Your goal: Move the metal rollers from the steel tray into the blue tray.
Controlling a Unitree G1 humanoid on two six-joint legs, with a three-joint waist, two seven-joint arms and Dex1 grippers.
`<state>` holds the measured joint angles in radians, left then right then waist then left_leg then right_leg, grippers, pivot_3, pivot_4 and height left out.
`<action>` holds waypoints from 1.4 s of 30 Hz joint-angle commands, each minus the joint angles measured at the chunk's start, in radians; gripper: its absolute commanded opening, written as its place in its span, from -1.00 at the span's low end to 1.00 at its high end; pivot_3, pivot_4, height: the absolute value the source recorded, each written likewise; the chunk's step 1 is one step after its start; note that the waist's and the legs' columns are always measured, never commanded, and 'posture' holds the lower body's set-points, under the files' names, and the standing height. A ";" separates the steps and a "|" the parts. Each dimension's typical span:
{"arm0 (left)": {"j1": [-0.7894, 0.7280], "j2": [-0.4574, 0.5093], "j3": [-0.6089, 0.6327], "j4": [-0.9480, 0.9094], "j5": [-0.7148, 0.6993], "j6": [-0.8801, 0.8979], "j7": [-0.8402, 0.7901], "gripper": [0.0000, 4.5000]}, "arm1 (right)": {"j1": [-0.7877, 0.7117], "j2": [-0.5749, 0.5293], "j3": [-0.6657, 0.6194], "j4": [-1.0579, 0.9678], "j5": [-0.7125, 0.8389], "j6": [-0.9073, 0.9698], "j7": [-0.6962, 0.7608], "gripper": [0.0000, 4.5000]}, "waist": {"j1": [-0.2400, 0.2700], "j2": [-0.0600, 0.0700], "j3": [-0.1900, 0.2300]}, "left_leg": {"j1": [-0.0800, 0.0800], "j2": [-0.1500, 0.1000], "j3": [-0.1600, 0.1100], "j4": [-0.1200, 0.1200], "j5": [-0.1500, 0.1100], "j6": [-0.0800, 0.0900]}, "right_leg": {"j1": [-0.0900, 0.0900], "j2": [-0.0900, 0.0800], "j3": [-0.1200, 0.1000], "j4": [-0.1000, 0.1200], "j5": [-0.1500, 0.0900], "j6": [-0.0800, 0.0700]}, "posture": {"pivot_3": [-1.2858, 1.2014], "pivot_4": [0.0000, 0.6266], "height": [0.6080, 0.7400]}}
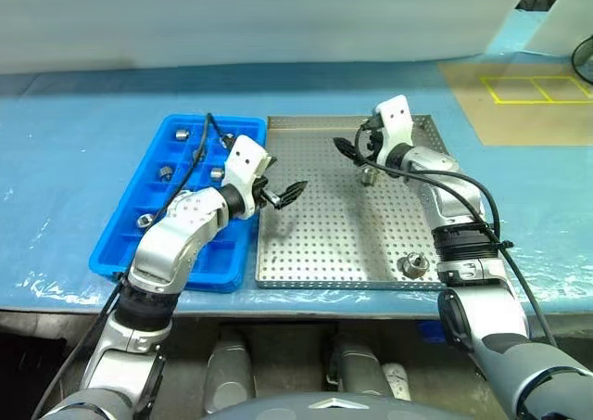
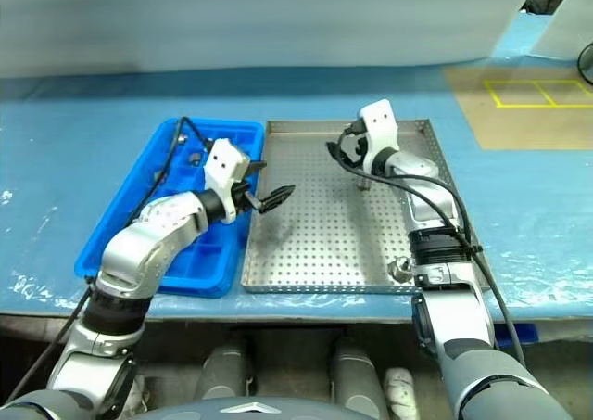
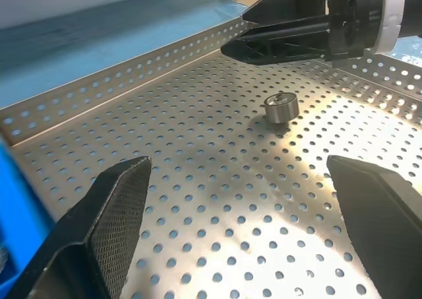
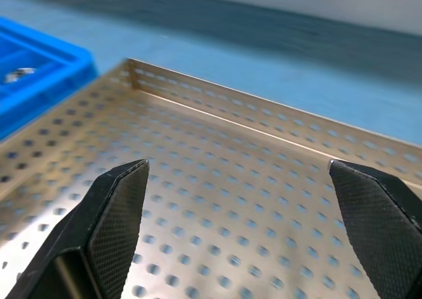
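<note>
The right arm covers the near right corner of the steel tray [image 1: 315,253], and the roller [image 1: 412,265] there is partly behind the arm. The left arm hides several near compartments of the blue tray [image 1: 120,244], so their contents cannot be told. The rollers in the blue tray [image 1: 167,171] are too small to count surely. In the right wrist view the blue tray [image 4: 46,74] is cut by the edge and blurred. In the left wrist view the right gripper [image 3: 277,32] is cut off at the frame's edge
</note>
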<state>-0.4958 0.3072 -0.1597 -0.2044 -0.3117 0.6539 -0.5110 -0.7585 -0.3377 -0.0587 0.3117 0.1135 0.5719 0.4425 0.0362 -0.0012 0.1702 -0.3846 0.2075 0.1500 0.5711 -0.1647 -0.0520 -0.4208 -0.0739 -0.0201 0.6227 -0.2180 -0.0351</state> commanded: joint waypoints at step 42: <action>0.182 0.025 0.098 -0.313 0.009 0.160 0.123 1.00 | -0.045 0.163 0.106 -0.004 0.094 -0.074 0.181 -0.28 | 0.000 0.000 0.000 | -0.001 0.002 0.001 -0.001 -0.002 0.004 | 0.000 0.000 -0.002 -0.002 0.000 -0.001 | 0.08 -0.52 1.00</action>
<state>-0.3230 0.3325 -0.0885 -0.4370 -0.2905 0.7922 -0.4121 -0.7611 -0.1914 0.0330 0.3703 0.1747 0.5252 0.5964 0.0365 -0.0011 0.1703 -0.3852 0.2091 0.1513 0.5698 -0.1667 -0.0479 -0.4212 -0.0743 -0.0220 0.6201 -0.2178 -0.0366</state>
